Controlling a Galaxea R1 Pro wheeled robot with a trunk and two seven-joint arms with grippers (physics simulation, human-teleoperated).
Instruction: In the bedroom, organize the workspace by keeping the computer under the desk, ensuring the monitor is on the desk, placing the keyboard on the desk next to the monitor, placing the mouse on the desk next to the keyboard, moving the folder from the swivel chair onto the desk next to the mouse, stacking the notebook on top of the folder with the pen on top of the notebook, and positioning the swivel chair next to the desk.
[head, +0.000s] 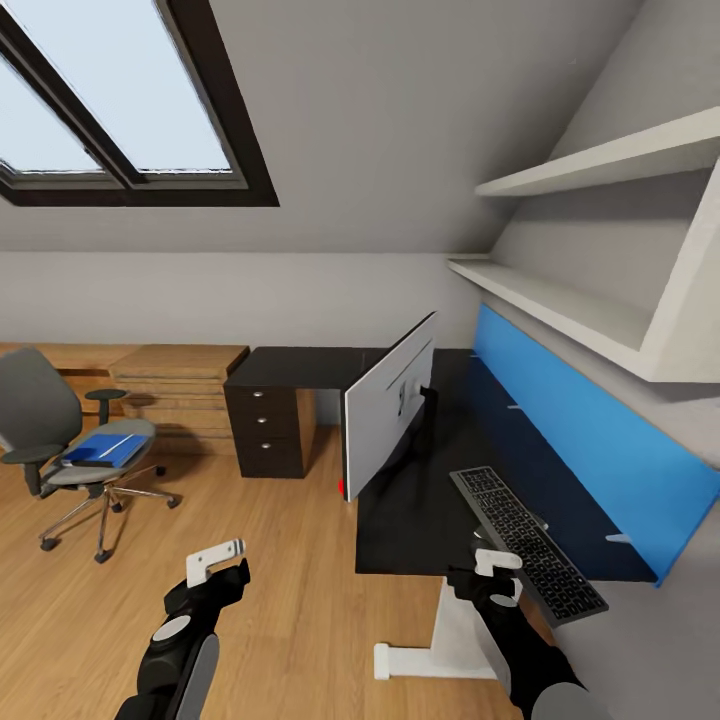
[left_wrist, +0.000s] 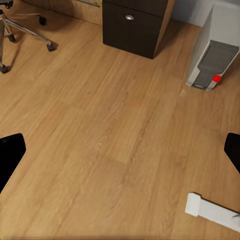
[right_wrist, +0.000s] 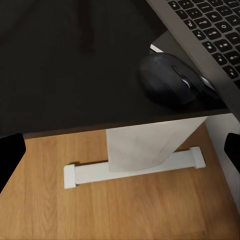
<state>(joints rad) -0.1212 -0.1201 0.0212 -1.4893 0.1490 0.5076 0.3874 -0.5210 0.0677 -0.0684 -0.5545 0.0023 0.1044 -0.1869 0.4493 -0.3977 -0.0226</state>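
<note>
Your right gripper (head: 497, 572) hangs empty with fingers spread at the near edge of the desk (head: 420, 500), just beside the keyboard (head: 527, 541). Left gripper (head: 215, 562) is also spread and holds nothing, out over bare floor (left_wrist: 100, 140).

In the right wrist view the mouse (right_wrist: 170, 78) sits right at the desk edge, touching or tucked under the keyboard's corner; can't tell which. Main risk: a nudge from the fingers sends the mouse off the edge onto the floor. The keyboard also overhangs the near edge at an angle, so a bump could tip it off too.

The monitor (head: 390, 405) stands on the desk with its grey back toward you, angled, lower corner near the desk's edge. Swing the arm wide and you may knock it.

The computer (left_wrist: 212, 52) stands on the floor by the drawers (left_wrist: 132, 25), seemingly under the desk; the base could clip it as you drive.

The folder (head: 103, 449) lies on the chair (head: 60, 430) seat, well apart from the desk. The chair is on castors, so pushing down on the folder may roll it away. Something pale lies on the folder, too small to identify.
</note>
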